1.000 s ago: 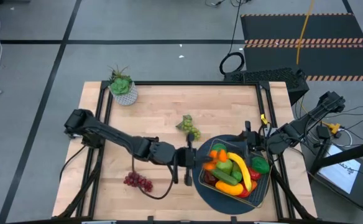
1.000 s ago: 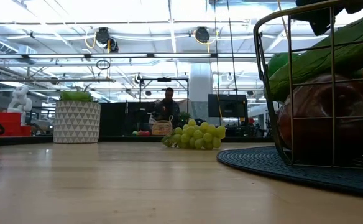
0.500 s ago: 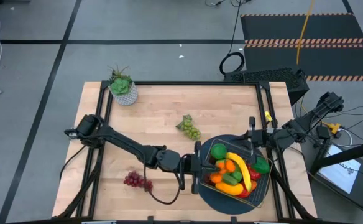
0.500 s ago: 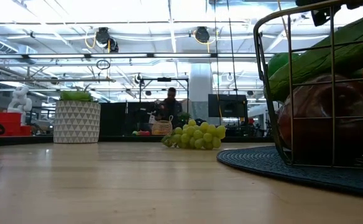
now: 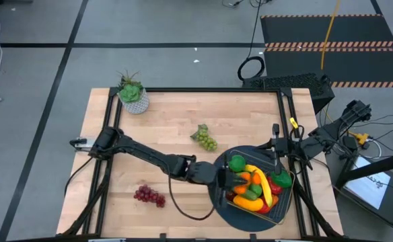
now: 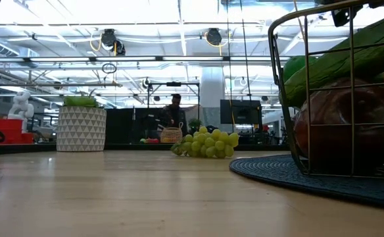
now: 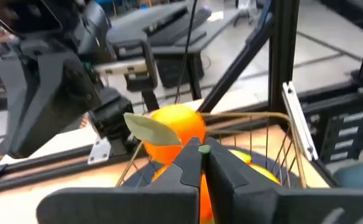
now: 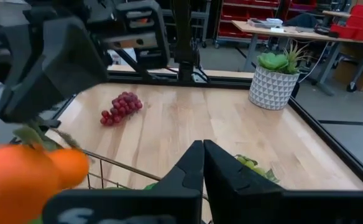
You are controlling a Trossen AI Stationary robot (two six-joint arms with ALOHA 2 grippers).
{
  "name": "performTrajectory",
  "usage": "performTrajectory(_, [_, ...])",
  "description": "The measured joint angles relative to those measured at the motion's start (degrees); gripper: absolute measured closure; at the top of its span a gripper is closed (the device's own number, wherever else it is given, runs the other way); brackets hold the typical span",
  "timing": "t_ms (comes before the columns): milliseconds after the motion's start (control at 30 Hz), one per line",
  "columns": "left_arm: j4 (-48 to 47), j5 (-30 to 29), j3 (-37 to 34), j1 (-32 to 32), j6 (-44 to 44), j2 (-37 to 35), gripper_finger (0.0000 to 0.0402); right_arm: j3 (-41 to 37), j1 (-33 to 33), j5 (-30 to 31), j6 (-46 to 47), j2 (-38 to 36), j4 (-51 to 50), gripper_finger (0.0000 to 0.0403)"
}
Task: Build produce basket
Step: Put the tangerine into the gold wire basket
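Note:
The wire basket [image 5: 272, 207] stands on a round dark blue mat [image 5: 225, 210] at the table's near right, filled with produce: a banana [image 5: 262, 183], green and red pieces. My left gripper [image 5: 229, 180] reaches in from the left over the basket's left rim, shut on an orange [image 7: 176, 127]. My right gripper [image 5: 278, 153] waits shut at the basket's far right corner, touching nothing. Green grapes [image 5: 205, 138] and purple grapes [image 5: 149, 195] lie loose on the table. My left gripper pinches the small green stem [image 7: 203, 149] on top of the orange between its two fingertips. The fingers come nearly level from the table's left. The orange, with its leaf [image 7: 151, 129], sits just beyond and below the fingertips, above the basket's rim [image 7: 243, 116]. Whether it rests on other produce I cannot tell.
A potted plant [image 5: 133, 95] in a white pot stands at the far left corner. Black frame rails [image 5: 287, 111] run along the table's left and right sides. Bare wood lies between the two grape bunches. A person [image 6: 174, 112] shows far off in the room.
My left gripper has carried the orange toward the table's right edge and slightly down, from beside the mat to over the basket's left rim. My right gripper has drawn back a little toward the right edge.

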Motion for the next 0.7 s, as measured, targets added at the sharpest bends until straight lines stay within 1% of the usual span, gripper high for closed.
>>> performTrajectory(67, [-2.42,0.02,1.14,0.31,-0.02,0.38,0.0397,0.00,0.00,0.00,0.00,-0.02,0.07,0.0402])
performTrajectory(233, [-3.46,1.09,1.22,1.36,-0.26,0.52,0.0384,0.00,0.00,0.12,-0.38,-0.01,0.13,0.0402])
performTrajectory(333, [-2.61,2.89,1.31,2.44,-0.32,1.53,0.0383,0.00,0.00,0.86,-1.95,-0.14,0.18,0.0402])
performTrajectory(467, [-1.56,3.73,1.20,3.87,-0.69,3.36,0.0394,0.00,-0.01,2.90,-2.56,-0.57,0.56,0.0402])
performTrajectory(567, [-0.21,5.84,1.20,4.59,-0.76,4.99,0.0395,0.00,0.00,2.97,-2.49,-0.87,0.53,0.0403])
performTrajectory(633, [0.02,5.74,1.20,4.61,-0.52,5.72,0.0383,0.00,0.00,2.97,-2.42,-1.09,0.56,0.0403])
performTrajectory(700, [-0.12,5.25,1.17,4.26,-0.37,5.77,0.0357,0.00,0.00,2.97,-2.40,-1.22,0.57,0.0403])
